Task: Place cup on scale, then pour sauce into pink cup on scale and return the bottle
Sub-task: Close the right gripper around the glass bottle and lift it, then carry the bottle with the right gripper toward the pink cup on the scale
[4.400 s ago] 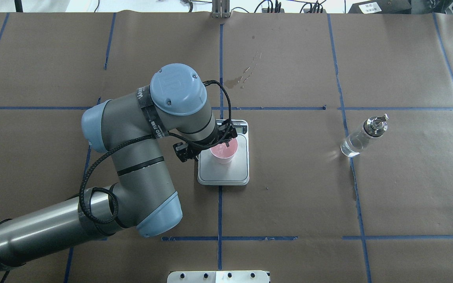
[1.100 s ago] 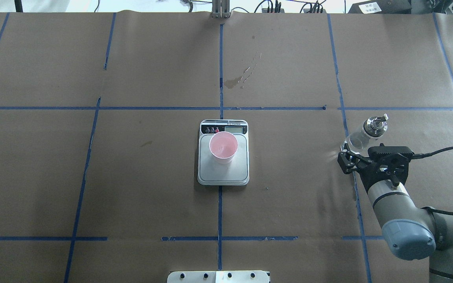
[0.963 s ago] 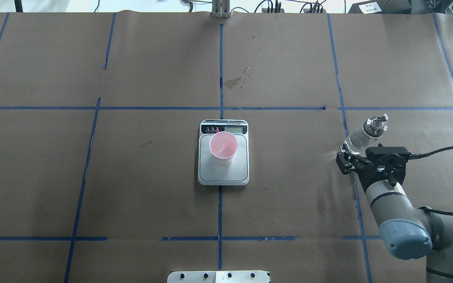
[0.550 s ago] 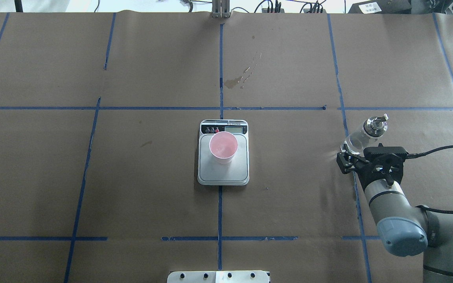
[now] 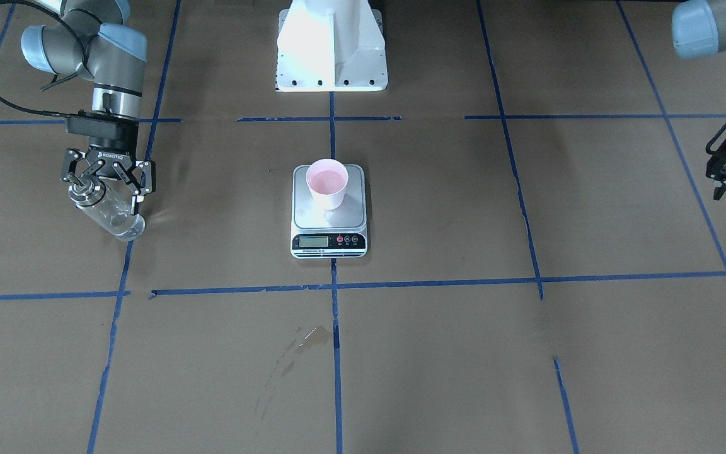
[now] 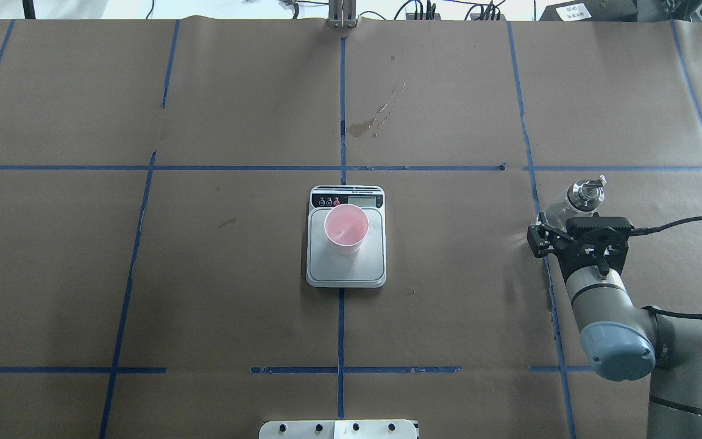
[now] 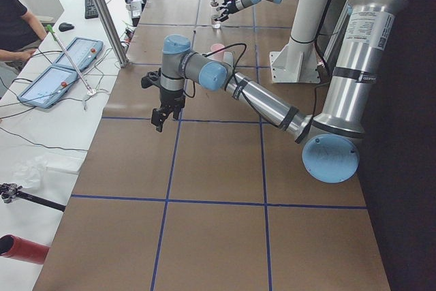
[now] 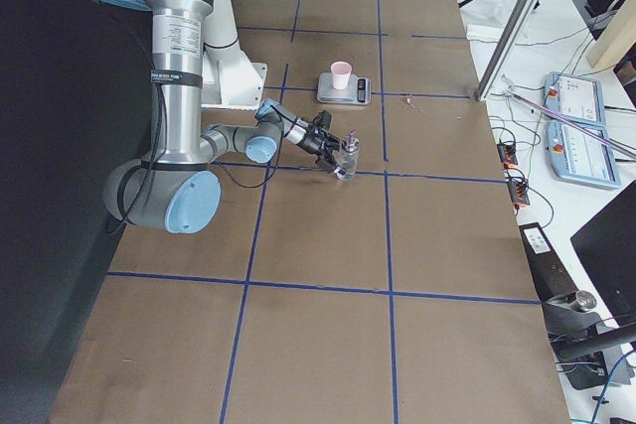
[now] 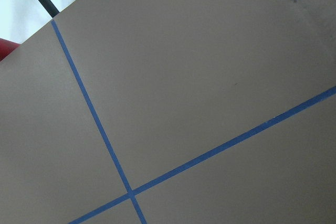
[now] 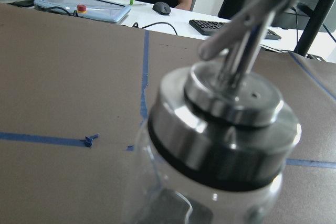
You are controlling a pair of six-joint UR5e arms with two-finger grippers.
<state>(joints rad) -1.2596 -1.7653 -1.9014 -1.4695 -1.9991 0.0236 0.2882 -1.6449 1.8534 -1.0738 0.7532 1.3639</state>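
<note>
Front-facing: my right pincer [image 5: 108, 188] stands apart, fingers straddling the clear, silver-collared bottle [image 5: 114, 217]; bare paper separates it from the pink cup [image 5: 327, 183], well aside on the scale [image 5: 329, 243]. Overhead: spout pokes beyond my fingers. Wrist: collar close below.

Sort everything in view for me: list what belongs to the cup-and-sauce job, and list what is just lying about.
Belongs to the job:
- cup, standing on the scale
- bottle
- right pincer, placed around the bottle

Just lying about:
- stain
- blue tape lines
- keyboard and mouse, off the work surface
</note>
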